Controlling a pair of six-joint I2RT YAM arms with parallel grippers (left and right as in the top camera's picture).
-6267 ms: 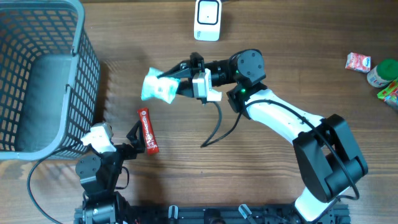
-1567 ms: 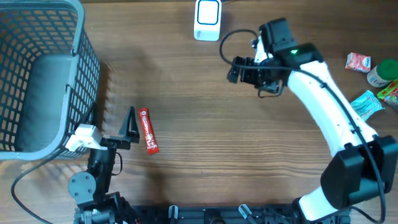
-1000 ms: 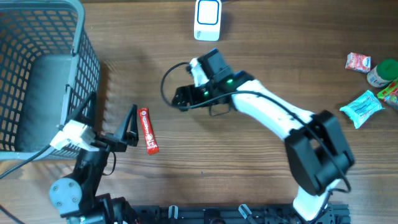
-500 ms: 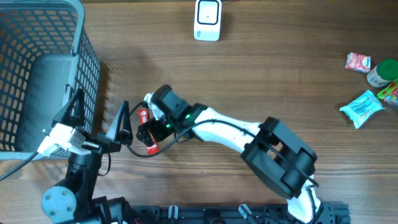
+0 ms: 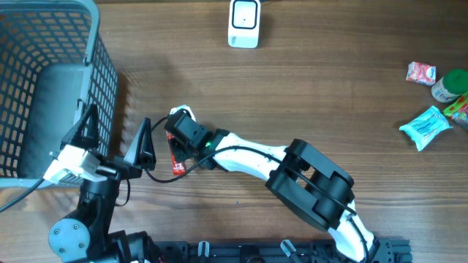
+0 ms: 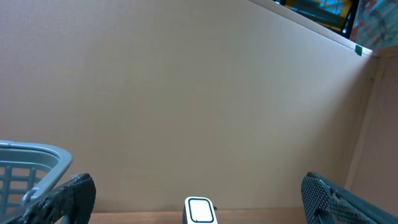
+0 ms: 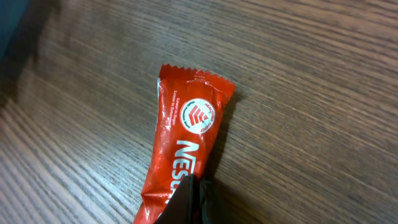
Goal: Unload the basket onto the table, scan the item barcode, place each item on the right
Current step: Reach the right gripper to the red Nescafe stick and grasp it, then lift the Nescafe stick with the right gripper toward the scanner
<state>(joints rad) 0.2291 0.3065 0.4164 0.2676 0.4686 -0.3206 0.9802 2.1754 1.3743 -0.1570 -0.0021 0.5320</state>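
- Right end effector (image 7: 196, 190) pressed together, tips touching the red sachet (image 7: 186, 140), which lies flat on the worktop (image 7: 311, 93).
- Left end effector (image 5: 115, 137) spread wide beside the basket (image 5: 93, 44).
- Scanner (image 5: 243, 22) well apart.

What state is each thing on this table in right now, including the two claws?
red sachet: sealed, lying flat on the table.
right claw: shut on the red sachet.
left claw: wide open, holding nothing.
basket: upright, next to the left claw.
scanner: at the table's far edge, untouched.
blue packet: lying at the right side, untouched.
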